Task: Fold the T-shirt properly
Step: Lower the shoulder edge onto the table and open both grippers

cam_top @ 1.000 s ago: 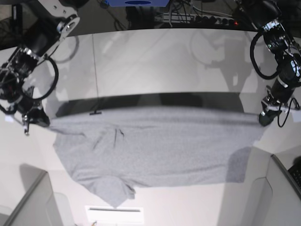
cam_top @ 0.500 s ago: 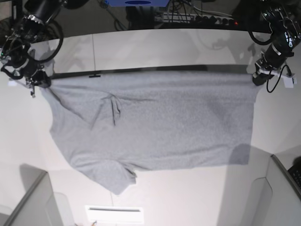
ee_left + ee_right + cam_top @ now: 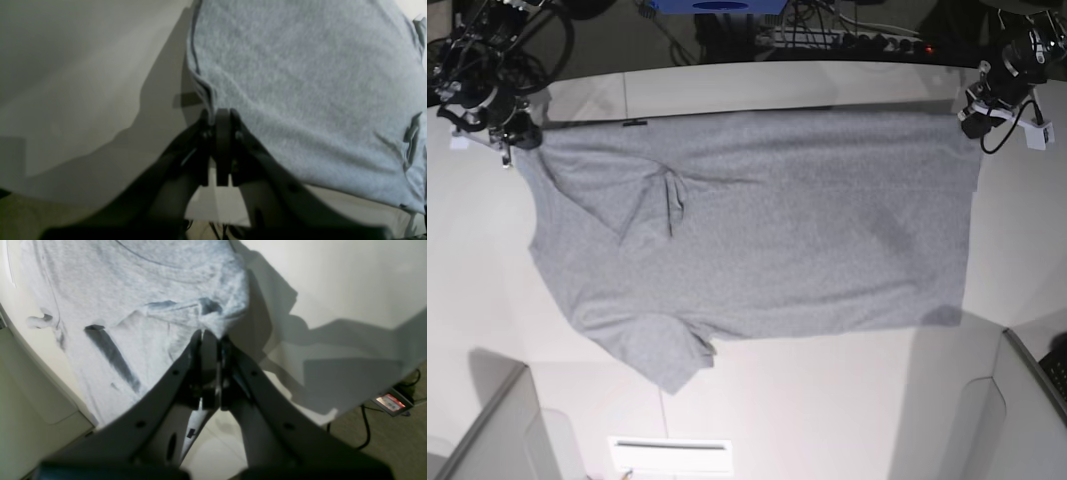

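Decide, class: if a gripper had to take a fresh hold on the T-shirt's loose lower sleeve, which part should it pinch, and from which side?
Probably the sleeve's pointed tip, coming from the near, bare table side. That tip juts out from the T-shirt, with bare surface around it, so fingers could likely slide under its edge.

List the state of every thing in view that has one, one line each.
T-shirt: spread out, plain grey side showing, partly folded, far edge pulled taut between the two grippers, one sleeve rumpled at the near left of the base view.
left gripper: shut on the T-shirt's far corner.
right gripper: shut on the T-shirt's other far corner, by the crumpled shoulder.
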Robot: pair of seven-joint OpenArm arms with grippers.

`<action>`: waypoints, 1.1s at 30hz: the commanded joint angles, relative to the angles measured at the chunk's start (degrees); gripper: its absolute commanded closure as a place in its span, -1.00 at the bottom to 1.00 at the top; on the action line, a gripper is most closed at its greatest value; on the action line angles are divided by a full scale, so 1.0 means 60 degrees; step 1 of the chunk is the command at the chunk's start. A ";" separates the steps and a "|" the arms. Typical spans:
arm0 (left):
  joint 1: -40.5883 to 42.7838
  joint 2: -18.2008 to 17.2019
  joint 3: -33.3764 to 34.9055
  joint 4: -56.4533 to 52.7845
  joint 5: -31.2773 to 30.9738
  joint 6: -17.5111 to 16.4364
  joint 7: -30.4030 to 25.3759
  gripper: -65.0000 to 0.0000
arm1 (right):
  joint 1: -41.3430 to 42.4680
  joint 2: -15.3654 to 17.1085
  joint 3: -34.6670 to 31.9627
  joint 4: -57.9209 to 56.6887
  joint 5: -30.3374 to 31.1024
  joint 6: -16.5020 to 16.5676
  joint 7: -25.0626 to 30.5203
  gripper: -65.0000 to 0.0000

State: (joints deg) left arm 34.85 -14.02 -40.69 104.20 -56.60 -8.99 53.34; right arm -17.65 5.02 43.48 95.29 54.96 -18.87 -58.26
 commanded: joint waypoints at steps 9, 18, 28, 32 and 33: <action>0.0587 -0.0147 -0.0083 0.0164 -0.0098 -0.0017 -0.0136 1.00 | -0.0421 0.0212 0.0027 0.0200 0.0093 0.0076 0.0062 1.00; 0.0748 -0.0176 -0.0083 0.0149 -0.0098 -0.0017 -0.0136 1.00 | -0.0875 0.0153 0.0027 0.0214 0.0093 0.0076 0.0047 1.00; 0.0748 -0.0191 -0.0083 0.0120 -0.0098 -0.0017 -0.0136 1.00 | -0.1212 0.0124 0.0027 0.0742 0.0108 0.0076 0.0062 1.00; 0.0748 -0.0191 -0.0083 0.0105 -0.0098 -0.0017 -0.0136 1.00 | -0.1242 0.0124 0.0042 0.0742 0.0108 0.0076 0.0003 1.00; 0.0748 -0.0191 -0.0083 0.0105 -0.0098 -0.0017 -0.0121 1.00 | -0.1242 0.0124 0.0042 0.0727 0.0108 0.0076 0.0018 1.00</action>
State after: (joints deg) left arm 38.89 -14.44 -40.69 104.14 -56.40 -8.97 53.36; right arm -24.82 4.99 43.40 98.70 55.11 -18.85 -58.30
